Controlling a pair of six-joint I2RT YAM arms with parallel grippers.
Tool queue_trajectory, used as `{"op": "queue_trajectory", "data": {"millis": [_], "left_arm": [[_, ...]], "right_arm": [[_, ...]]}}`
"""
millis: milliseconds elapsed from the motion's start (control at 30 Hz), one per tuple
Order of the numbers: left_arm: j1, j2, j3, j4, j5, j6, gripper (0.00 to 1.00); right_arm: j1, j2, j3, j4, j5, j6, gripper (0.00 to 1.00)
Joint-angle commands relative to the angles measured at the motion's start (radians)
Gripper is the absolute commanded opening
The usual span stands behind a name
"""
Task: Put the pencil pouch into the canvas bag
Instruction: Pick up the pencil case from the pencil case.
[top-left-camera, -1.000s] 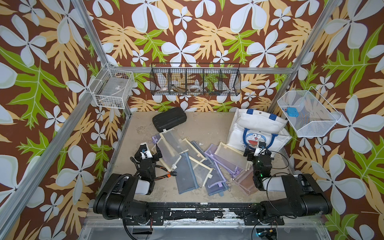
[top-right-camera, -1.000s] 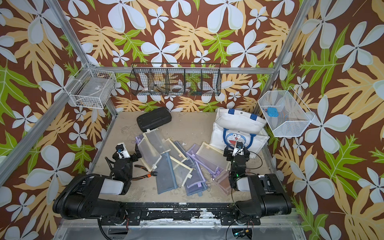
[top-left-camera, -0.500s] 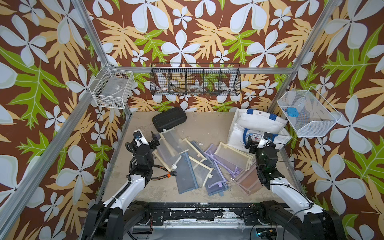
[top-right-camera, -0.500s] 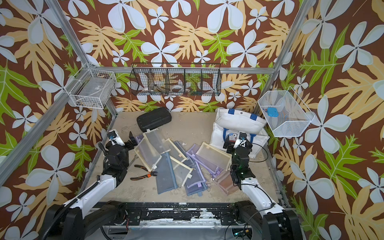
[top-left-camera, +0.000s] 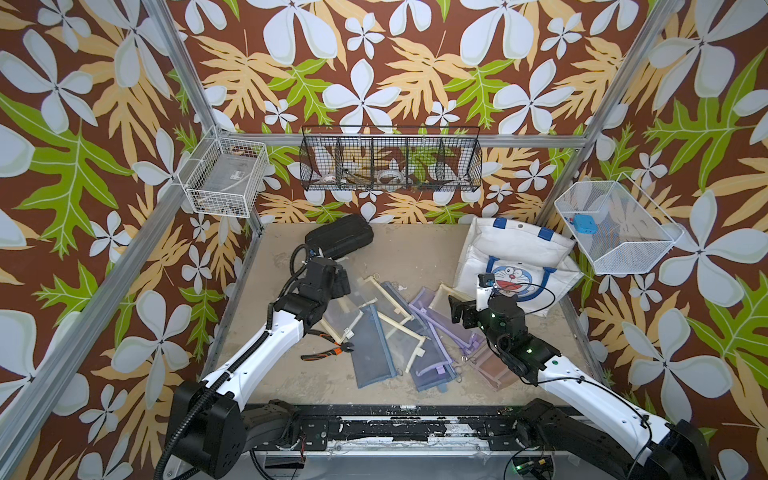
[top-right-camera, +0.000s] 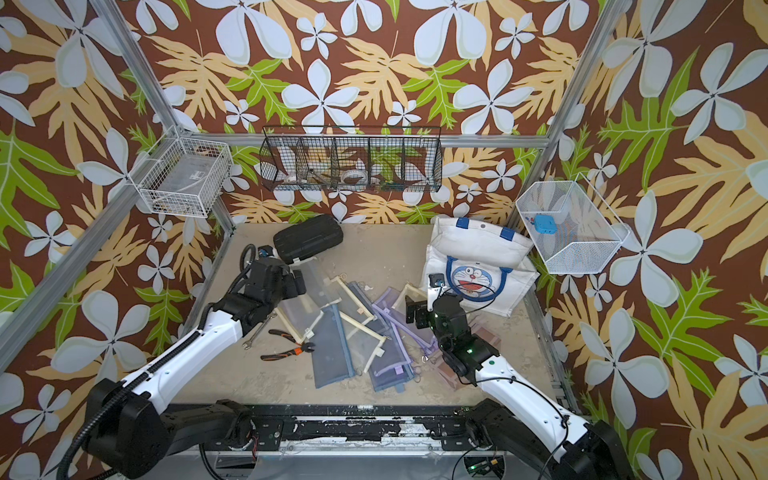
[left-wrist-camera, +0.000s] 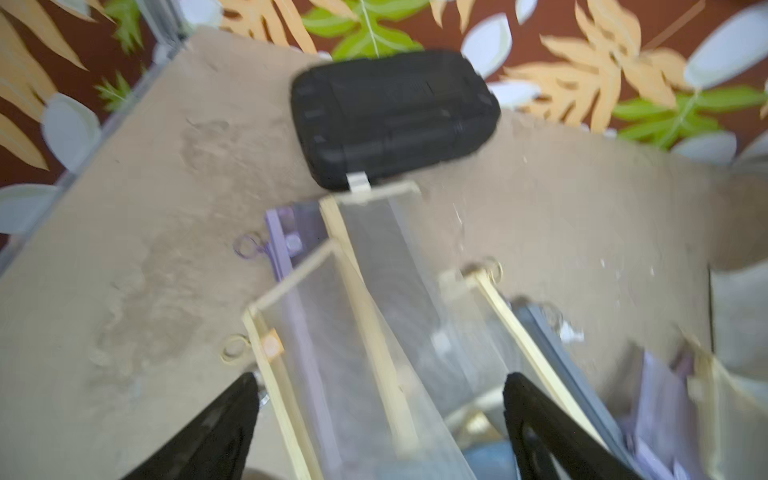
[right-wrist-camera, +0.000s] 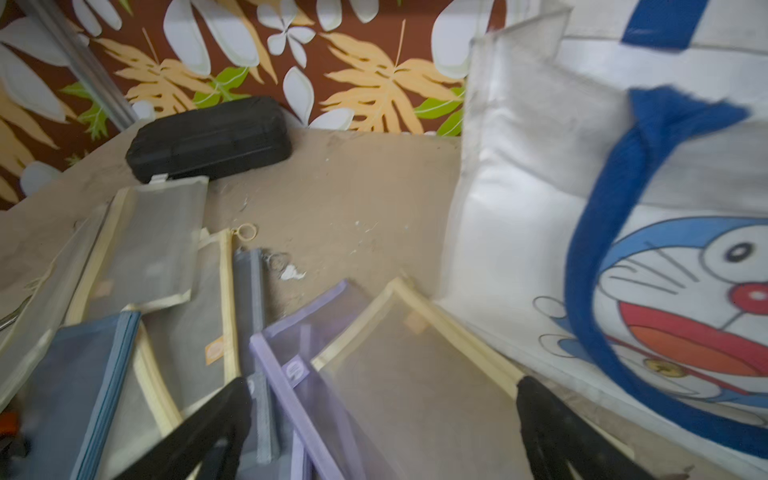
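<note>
Several pouches below left end effector

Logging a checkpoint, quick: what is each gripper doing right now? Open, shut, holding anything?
Left gripper: open, holding nothing.
Right gripper: open, holding nothing.

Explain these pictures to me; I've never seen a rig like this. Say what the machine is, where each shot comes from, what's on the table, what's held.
Two robot arms reach over a table. Two pictures look down on the whole scene; two come from cameras on the arms' wrists. On the table are a heap of mesh pencil pouches, pliers, a black hard case and a white canvas bag with a cartoon cat. The left tool and right tool both hang open above the pouches, holding nothing.
</note>
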Motion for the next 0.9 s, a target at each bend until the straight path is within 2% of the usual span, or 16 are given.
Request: {"op": "queue_trajectory", "data": {"millis": [0,133,533,633,867], "left_arm": [[-0.099,0.033,-0.008,-0.102,-0.070,-0.068,0.93],[-0.169,0.106,-0.028,-0.102,-0.132,-0.132,0.86],[-0.231,0.271,0.062,-0.111,-0.165,-0.190,0.79],[-0.237,0.296,0.056,-0.110,-0.189,-0.206,0.66],[-0.248,0.314,0.037,-0.110,-0.211,-0.230,0.50]], "right_arm": [[0.024,-0.002,-0.018,-0.058,-0.140,0.044,1.00],[0.066,-0.028,-0.057,-0.059,-0.166,0.069,1.00],[0.078,-0.059,-0.096,-0.057,-0.154,0.056,1.00],[0.078,-0.062,-0.097,-0.053,-0.154,0.056,1.00],[0.078,-0.077,-0.094,-0.074,-0.131,0.047,1.00]]}}
